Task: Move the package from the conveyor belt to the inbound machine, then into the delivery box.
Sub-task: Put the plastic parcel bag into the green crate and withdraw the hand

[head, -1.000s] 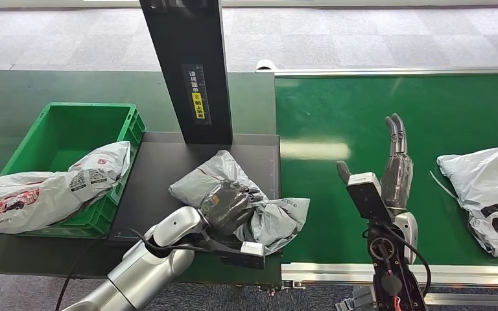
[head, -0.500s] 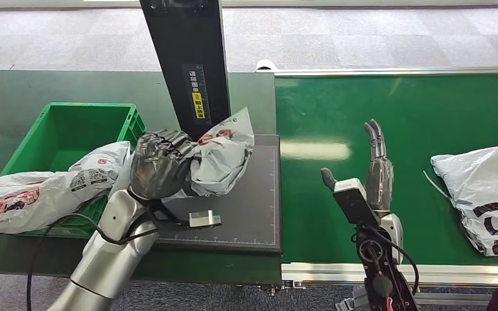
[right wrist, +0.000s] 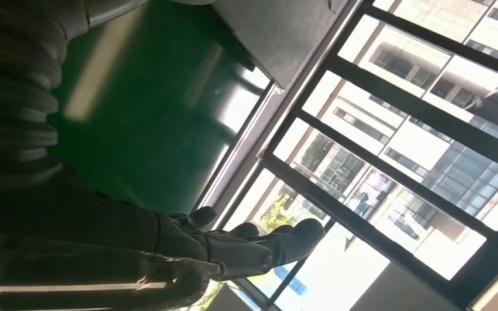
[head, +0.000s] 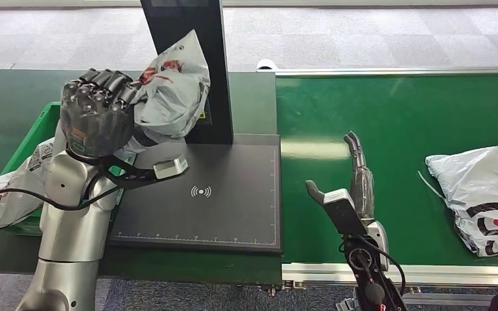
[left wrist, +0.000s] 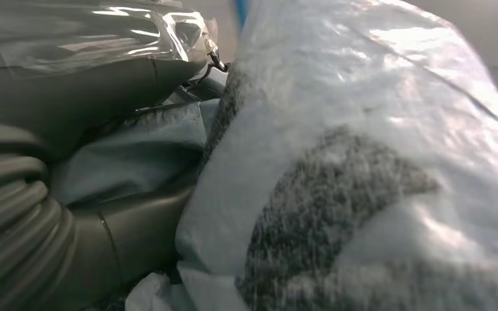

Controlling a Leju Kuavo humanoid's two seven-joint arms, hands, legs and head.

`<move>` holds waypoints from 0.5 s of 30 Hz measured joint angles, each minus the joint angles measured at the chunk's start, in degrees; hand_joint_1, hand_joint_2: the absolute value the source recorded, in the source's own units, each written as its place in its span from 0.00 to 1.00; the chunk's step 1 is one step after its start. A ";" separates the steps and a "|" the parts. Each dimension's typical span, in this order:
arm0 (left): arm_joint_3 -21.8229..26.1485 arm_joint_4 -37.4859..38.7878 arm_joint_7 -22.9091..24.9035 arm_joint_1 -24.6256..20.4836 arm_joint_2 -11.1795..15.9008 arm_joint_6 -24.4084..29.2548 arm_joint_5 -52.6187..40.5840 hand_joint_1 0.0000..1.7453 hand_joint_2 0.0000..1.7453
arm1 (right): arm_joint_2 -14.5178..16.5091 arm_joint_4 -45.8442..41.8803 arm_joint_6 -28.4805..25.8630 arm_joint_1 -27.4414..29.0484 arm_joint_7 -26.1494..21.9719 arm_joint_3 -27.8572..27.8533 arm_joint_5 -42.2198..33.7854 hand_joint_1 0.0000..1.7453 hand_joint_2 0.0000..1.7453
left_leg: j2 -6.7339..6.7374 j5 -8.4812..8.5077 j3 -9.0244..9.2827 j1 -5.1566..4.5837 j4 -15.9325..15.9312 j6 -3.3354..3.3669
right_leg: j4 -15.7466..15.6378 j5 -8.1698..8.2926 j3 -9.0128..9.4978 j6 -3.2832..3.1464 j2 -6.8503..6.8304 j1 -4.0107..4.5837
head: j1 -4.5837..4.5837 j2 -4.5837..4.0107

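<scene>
Transfer from inbound machine to delivery box, package in the air.

My left hand [head: 97, 116] was clamped on the crumpled grey plastic mailer package [head: 172, 91], held above the gap between the black scanning plate of the inbound machine [head: 233, 201] and the green plastic delivery box [head: 35, 133], where another printed grey parcel [head: 6, 194] lay. My right hand [head: 350, 194] stood empty, fingers apart, over the green conveyor belt [head: 395, 123]. I judged the next move: carry the package over the box and release.

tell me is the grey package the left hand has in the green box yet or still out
Out. The left hand grips the grey package raised in the air, beside the scanner column, above the green box edge, not set inside.
</scene>
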 joint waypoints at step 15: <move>-7.80 2.91 9.43 -9.62 6.90 -0.01 -2.27 1.00 1.00 | -1.39 -5.68 -0.69 5.67 0.68 0.39 -0.08 0.00 1.00 | 0.09 -0.01 -0.03 -0.01 -0.01 0.00 | 0.00 0.01 -0.02 0.00 0.06 0.00 | -0.01 -0.01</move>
